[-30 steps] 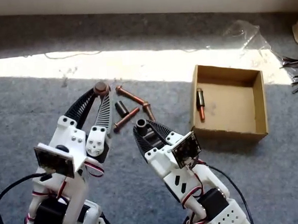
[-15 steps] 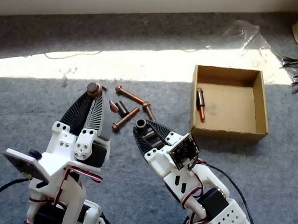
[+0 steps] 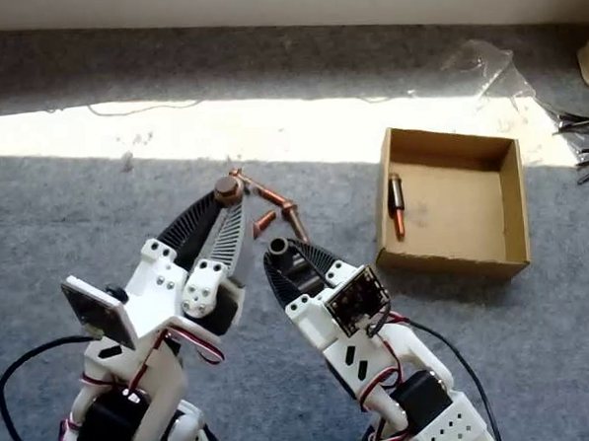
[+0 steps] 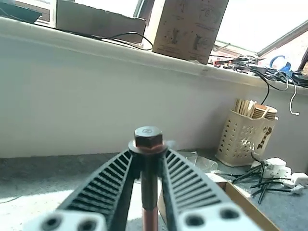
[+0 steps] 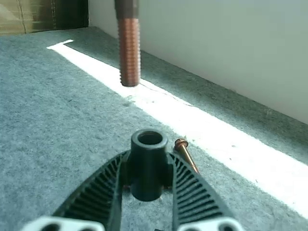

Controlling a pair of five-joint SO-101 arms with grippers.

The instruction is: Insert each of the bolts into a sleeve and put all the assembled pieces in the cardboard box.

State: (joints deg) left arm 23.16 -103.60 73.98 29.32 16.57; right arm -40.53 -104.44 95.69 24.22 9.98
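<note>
My left gripper (image 3: 227, 199) is shut on a copper bolt (image 3: 227, 190), held upright by the shank just under its hex head (image 4: 147, 138). My right gripper (image 3: 282, 256) is shut on a black sleeve (image 3: 279, 248) with its open bore facing up (image 5: 149, 139). The held bolt's threaded tip (image 5: 128, 53) hangs above and beyond the sleeve, apart from it. Loose bolts (image 3: 259, 189) (image 3: 294, 218) lie on the carpet just past both grippers. One assembled piece (image 3: 396, 204) lies inside the cardboard box (image 3: 453, 262) at the right.
Grey carpet with a sunlit strip across the far side. A clear plastic bag (image 3: 482, 62) and black tools (image 3: 582, 146) lie beyond and right of the box. A slotted basket of sticks (image 4: 245, 137) stands by the wall.
My left gripper swung right with the bolt, bringing it closer to the sleeve. A loose black sleeve on the carpet is now hidden behind it. The right gripper stayed put.
</note>
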